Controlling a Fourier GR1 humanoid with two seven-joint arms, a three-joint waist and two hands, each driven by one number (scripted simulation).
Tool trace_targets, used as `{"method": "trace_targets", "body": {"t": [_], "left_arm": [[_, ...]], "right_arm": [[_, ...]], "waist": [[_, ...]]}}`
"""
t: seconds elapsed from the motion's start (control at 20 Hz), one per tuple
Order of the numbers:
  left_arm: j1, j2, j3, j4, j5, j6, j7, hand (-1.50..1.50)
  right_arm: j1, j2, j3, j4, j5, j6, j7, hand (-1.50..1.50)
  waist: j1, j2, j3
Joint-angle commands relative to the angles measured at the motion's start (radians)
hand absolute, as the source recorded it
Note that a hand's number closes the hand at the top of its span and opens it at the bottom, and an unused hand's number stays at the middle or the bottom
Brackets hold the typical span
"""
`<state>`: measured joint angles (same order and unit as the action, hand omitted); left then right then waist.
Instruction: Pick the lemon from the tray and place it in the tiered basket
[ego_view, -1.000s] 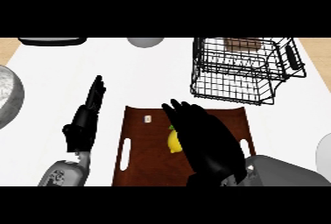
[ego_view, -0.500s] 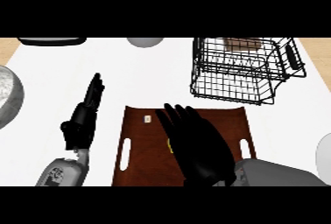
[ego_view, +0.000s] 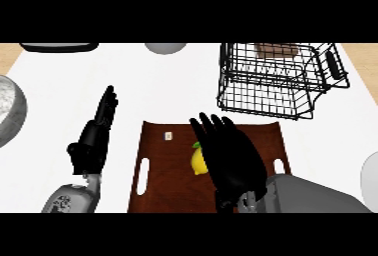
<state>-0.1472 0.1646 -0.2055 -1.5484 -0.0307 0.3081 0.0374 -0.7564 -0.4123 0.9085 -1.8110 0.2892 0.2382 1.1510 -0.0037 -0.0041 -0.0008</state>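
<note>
A yellow lemon (ego_view: 198, 160) lies near the middle of the dark brown tray (ego_view: 166, 170), half hidden under my right hand (ego_view: 232, 157). That hand hovers over the tray with its fingers straight and spread, pointing away from me, its left edge over the lemon. The black wire tiered basket (ego_view: 277, 80) stands at the back right, beyond the tray. My left hand (ego_view: 92, 142) rests open on the white counter just left of the tray, fingers up.
A grey metal bowl (ego_view: 9, 112) sits at the left edge. A dark pan rim (ego_view: 59, 47) and a grey round object (ego_view: 165, 48) lie at the back. A pale plate edge (ego_view: 369, 175) shows at the right. A small white tag (ego_view: 168, 135) lies on the tray.
My right hand has slid slightly right over the tray, uncovering more of the lemon. The left hand has barely moved.
</note>
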Motion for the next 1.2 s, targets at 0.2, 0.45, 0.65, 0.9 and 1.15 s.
{"method": "trace_targets", "body": {"t": [0.2, 0.45, 0.65, 0.9, 1.15], "left_arm": [[-0.017, -0.003, 0.023, -0.006, -0.009, -0.009, 0.034, 0.00], [0.008, -0.012, 0.021, -0.030, -0.010, -0.031, 0.024, 0.00], [0.021, -0.031, 0.012, -0.024, -0.037, -0.034, -0.005, 0.00], [0.035, -0.037, 0.032, -0.011, -0.031, -0.042, -0.022, 0.00], [-0.005, -0.033, 0.082, 0.037, -0.016, -0.063, -0.037, 0.00]], "right_arm": [[0.097, 0.023, -0.046, 0.013, 0.045, 0.064, 0.108, -1.50], [0.168, 0.056, -0.056, 0.014, 0.125, 0.067, 0.042, -1.50], [0.215, 0.043, -0.122, 0.044, 0.150, 0.112, -0.072, -1.50], [0.181, 0.222, -0.083, 0.088, 0.214, 0.131, 0.027, -1.50], [0.239, 0.257, -0.093, 0.146, 0.272, 0.126, -0.034, -1.50]], "waist": [[0.001, 0.002, 0.000], [0.004, 0.002, 0.001], [0.005, 0.003, 0.001], [0.008, 0.004, 0.000], [0.005, 0.004, 0.000]]}}
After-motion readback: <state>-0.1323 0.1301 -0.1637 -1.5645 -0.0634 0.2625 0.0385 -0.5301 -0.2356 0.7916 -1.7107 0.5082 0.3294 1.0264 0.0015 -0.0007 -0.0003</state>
